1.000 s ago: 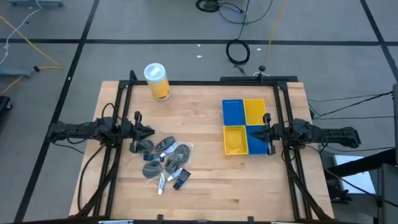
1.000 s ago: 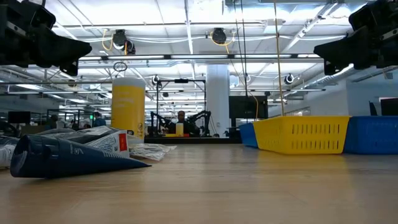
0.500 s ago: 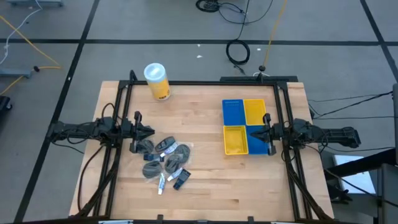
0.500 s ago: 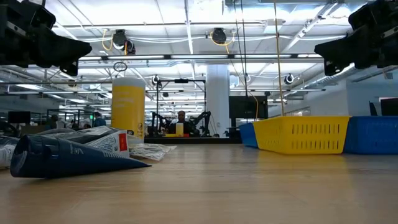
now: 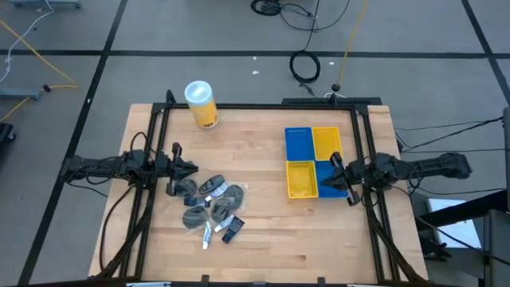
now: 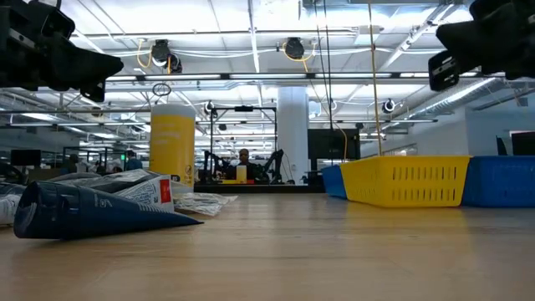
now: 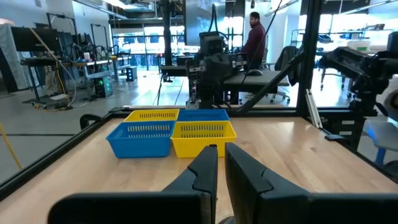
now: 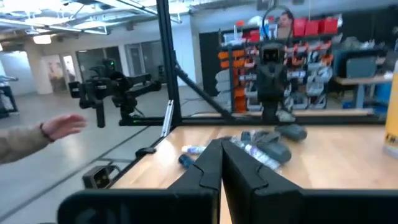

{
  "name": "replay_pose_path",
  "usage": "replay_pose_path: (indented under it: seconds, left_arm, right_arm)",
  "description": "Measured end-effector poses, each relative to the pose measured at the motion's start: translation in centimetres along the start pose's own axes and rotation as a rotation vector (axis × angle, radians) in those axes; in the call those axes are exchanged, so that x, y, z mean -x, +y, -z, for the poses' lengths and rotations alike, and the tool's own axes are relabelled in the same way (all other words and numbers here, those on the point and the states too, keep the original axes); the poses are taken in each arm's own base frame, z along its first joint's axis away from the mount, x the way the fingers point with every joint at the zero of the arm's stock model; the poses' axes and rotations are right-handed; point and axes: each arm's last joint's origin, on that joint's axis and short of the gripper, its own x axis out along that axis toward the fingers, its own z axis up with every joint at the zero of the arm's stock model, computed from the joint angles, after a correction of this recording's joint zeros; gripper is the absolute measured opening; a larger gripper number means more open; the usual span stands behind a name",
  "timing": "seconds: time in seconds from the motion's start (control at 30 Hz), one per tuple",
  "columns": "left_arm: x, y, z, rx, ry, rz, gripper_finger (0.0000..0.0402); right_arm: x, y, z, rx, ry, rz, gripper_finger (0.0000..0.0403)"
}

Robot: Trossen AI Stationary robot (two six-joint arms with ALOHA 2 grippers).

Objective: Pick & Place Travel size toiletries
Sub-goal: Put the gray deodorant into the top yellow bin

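Note:
The travel size toiletries (image 5: 211, 206) lie in a loose pile on the table's left half: grey round pouches (image 5: 195, 216), thin white tubes (image 5: 208, 232) and dark packets (image 5: 232, 231). In the low view a dark blue packet (image 6: 92, 210) lies flat in front. My left gripper (image 5: 194, 168) hangs shut just past the pile's far left corner and touches nothing. My right gripper (image 5: 331, 169) hovers shut over the near right part of the blue-and-yellow tray (image 5: 300, 135). From the right wrist view the pile (image 8: 266, 144) shows across the table.
A tall yellow canister with a white lid (image 5: 201, 104) stands at the far left of the table. The four-compartment tray (image 6: 406, 181) sits on the right half. Bare wood lies between pile and tray. A person's hand and sleeve (image 8: 56, 128) show beyond the table's edge.
My right arm has swung: its gripper has moved a little toward the table's near edge, still over the tray, and has risen slightly in the low view. Its fingers stay shut. The left arm and the toiletries have kept still.

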Motion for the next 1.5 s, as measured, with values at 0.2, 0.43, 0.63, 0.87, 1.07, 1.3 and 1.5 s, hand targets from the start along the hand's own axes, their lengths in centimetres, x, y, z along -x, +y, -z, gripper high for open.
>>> replay_pose_path:
  seconds: [0.2, 0.43, 0.63, 0.87, 1.07, 1.3, 1.5]
  left_arm:
    - [0.0, 0.0, 0.0, 0.000, 0.000, 0.000, 0.0031]
    - [0.0, 0.0, -0.2, 0.002, -0.019, 0.000, 0.0031]
    - [0.2, 0.1, -1.9, 0.184, -0.197, -0.009, 0.0031]
    - [0.1, 0.0, -3.1, 0.003, -0.319, 0.022, 0.0031]
    - [-2.2, 0.3, -2.1, -0.020, -0.092, -0.117, 0.0031]
    - [-5.8, 0.3, -2.1, 0.032, 0.397, -0.169, 0.0051]
    - [-7.7, -0.3, -3.5, 0.156, 0.788, -0.130, 0.0151]
  right_arm:
    - [-2.0, 0.2, 0.9, 0.121, 0.035, 0.071, 0.0000]
    - [-4.3, -0.6, 3.7, 0.224, 0.216, 0.133, 0.0000]
    - [-8.7, -2.3, 4.0, 0.298, 0.285, 0.181, 0.0000]
    - [-11.3, -4.4, 4.0, 0.326, 0.249, 0.247, 0.0000]
    - [-12.2, -6.0, 3.6, 0.321, 0.231, 0.305, 0.0000]
    - [-12.2, -7.0, 3.2, 0.282, 0.217, 0.351, 0.0000]
    - [-12.2, -7.2, 2.9, 0.259, 0.183, 0.364, 0.0000]
